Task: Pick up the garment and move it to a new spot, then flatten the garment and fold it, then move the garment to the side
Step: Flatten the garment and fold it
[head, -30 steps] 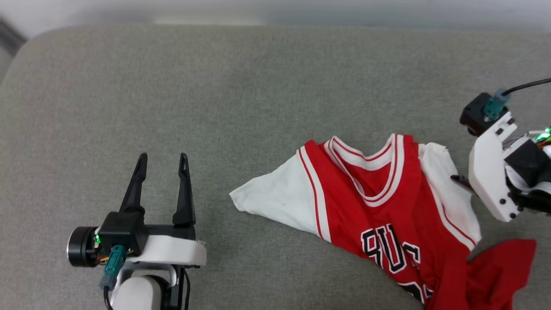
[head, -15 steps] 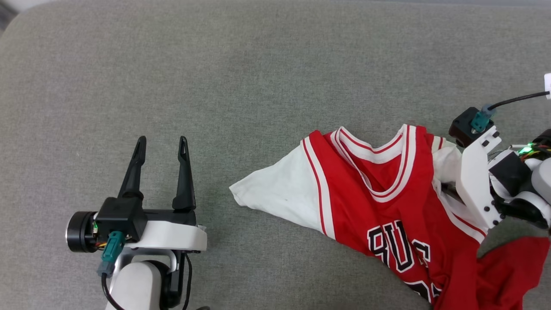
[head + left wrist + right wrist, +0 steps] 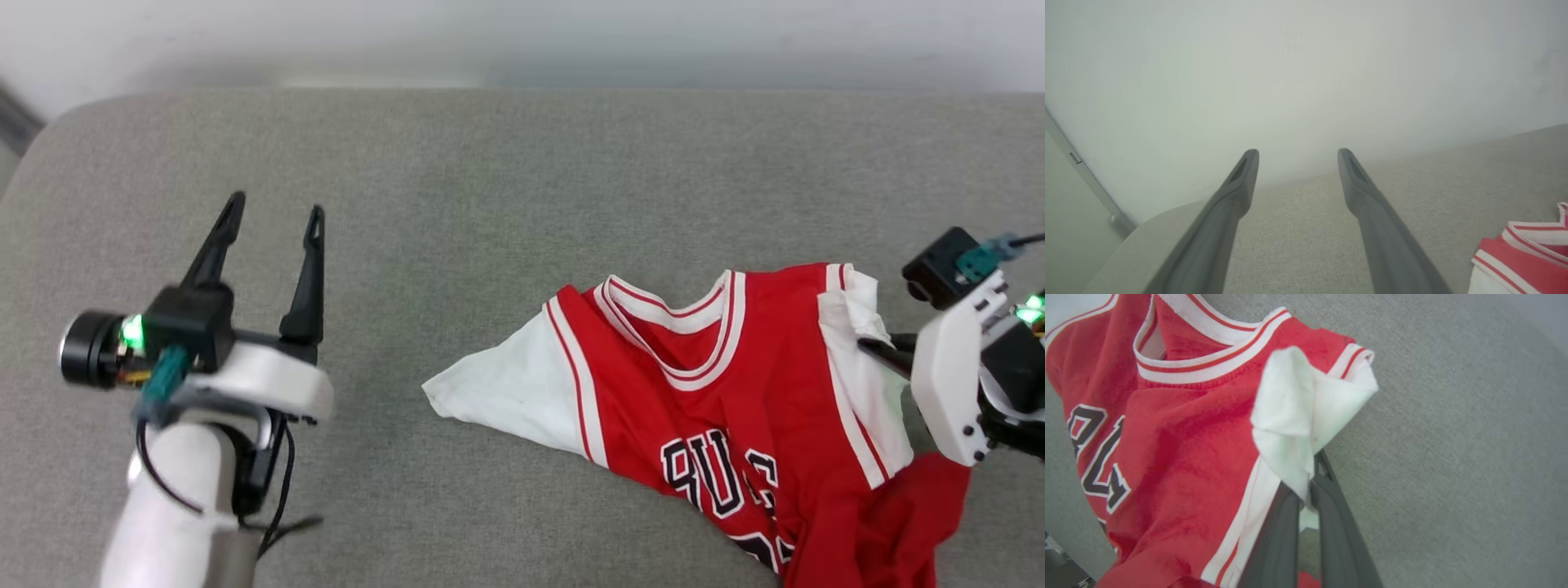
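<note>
The garment (image 3: pixel 735 408), a red jersey with white sleeves and black letters, lies rumpled on the grey cushion (image 3: pixel 457 204), right of centre. My right gripper (image 3: pixel 886 353) comes in from the right and is shut on the garment's white right sleeve. In the right wrist view the sleeve (image 3: pixel 1294 428) bunches up between the closed fingers (image 3: pixel 1284 539) of the right gripper (image 3: pixel 1306 490), lifted slightly off the cushion. My left gripper (image 3: pixel 277 204) hovers open over bare cushion, well left of the garment, nothing between its fingers. The left gripper (image 3: pixel 1297 153) points at the wall, with the garment's collar edge (image 3: pixel 1523 257) at lower right.
The grey cushion (image 3: pixel 1453 437) stretches wide to the back and left, rounded at its far left corner (image 3: pixel 49 139). A pale wall (image 3: pixel 522 33) runs behind it. A grey rail (image 3: pixel 1081 171) stands at the wall's left.
My right gripper has shut on the white sleeve and pulled it up into a bunch. The left arm has risen and shifted left. The camera has moved too.
</note>
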Controlling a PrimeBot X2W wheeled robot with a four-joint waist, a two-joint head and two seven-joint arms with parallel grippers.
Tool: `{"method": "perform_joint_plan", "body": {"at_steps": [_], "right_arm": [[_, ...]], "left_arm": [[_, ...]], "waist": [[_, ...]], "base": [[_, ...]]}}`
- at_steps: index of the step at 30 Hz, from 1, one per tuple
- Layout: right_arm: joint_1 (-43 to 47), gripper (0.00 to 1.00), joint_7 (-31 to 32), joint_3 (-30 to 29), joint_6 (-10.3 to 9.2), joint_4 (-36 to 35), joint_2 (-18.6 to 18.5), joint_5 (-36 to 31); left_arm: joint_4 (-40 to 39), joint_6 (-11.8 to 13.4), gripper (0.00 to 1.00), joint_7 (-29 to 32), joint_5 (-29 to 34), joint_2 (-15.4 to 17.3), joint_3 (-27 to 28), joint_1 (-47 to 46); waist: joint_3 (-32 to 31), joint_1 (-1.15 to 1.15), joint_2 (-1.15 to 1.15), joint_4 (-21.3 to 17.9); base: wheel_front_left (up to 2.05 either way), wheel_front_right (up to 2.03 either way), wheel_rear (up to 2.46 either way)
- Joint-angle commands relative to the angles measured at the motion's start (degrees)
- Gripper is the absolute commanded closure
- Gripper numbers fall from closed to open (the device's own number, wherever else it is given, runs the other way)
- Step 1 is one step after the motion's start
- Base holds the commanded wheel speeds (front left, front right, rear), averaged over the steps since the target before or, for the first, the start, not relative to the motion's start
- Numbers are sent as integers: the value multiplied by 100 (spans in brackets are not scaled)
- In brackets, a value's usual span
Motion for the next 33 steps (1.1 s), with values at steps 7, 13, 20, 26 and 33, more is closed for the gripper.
{"method": "perform_joint_plan", "body": {"at_steps": [7,13,20,26,33], "right_arm": [[509,100,-309,-300,-2,-316,-200,-50],[772,100,-281,-589,-2,-504,-109,-217],[907,100,-128,-897,-2,-662,52,-501],[892,100,16,-1069,-2,-784,181,-684],[757,100,125,-1135,-2,-892,320,-848]], "left_arm": [[83,-308,0,1742,-622,642,-638,-831],[-130,-308,0,3576,-2003,1549,-1909,-1509],[-270,-310,0,5222,-3406,2286,-3163,-2179],[-128,-311,0,5959,-4055,2556,-4030,-2506],[273,-311,0,6213,-4463,2689,-4796,-2641]], "waist": [[-181,0,0,-208],[-156,0,0,-333],[-8,0,0,-457],[138,0,0,-580],[368,0,0,-741]], "base": [[0,0,0],[0,0,0],[0,0,0],[0,0,0],[0,0,0]]}}
